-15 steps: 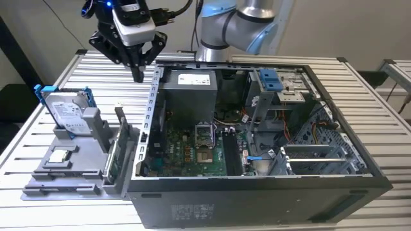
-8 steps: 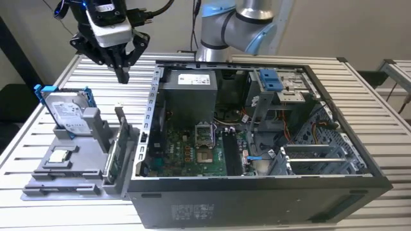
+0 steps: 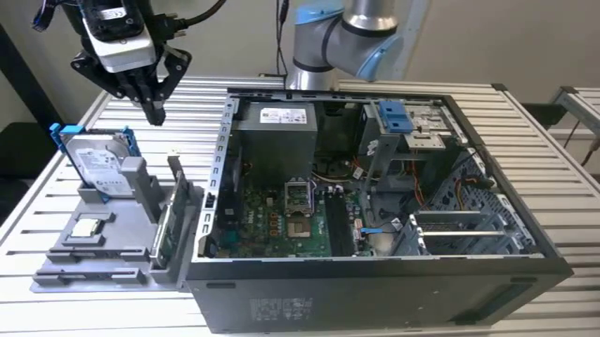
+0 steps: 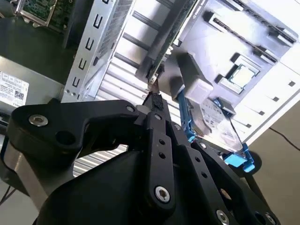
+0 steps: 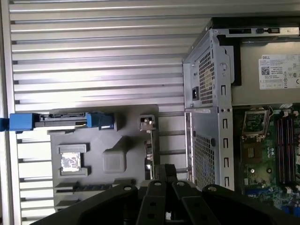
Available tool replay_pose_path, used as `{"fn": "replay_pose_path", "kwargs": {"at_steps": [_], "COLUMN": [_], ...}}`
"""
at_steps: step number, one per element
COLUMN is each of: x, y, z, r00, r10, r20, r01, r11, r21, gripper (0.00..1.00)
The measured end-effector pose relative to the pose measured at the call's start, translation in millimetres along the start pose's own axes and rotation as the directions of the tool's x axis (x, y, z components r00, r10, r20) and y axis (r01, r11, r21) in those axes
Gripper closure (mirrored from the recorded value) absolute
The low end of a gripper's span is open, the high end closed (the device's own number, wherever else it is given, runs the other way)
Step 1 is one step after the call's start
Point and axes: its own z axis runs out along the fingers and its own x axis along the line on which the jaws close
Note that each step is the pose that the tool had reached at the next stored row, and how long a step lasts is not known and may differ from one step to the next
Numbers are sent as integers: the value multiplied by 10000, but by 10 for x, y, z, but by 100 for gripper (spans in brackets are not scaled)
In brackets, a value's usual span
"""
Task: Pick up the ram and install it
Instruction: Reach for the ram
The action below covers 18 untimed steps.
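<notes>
My gripper (image 3: 153, 112) hangs high above the slatted table, over the far end of the grey parts holder (image 3: 122, 232), with its fingers shut and nothing between them. In both wrist views the black fingers (image 4: 154, 101) (image 5: 164, 176) meet at the tip. A long dark strip on edge in a slot of the holder, beside the square chip, looks like the ram (image 5: 84, 186) (image 3: 98, 251). The open computer case (image 3: 375, 182) lies at the exterior view's right. Its black memory slots (image 3: 335, 217) (image 5: 283, 136) sit on the green motherboard.
On the holder stand a silver hard drive in a blue frame (image 3: 98, 165), a square chip (image 3: 87, 227) and an upright green circuit card (image 3: 168, 225). The case wall (image 3: 220, 175) rises right beside the holder. The robot's base (image 3: 324, 49) stands behind the case.
</notes>
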Motion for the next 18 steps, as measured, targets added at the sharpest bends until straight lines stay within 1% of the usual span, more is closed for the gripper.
{"fn": "replay_pose_path", "kwargs": {"at_steps": [5,14,18], "x": [176,400,478], "y": [-71,-190,-232], "z": [-8,-14,-17], "r00": [10000,10000,10000], "r10": [-4,-15,-26], "r20": [20,20,19], "r01": [4,15,26], "r11": [10000,10000,10000], "r21": [-6,-7,-8], "gripper": [89,89,89]}}
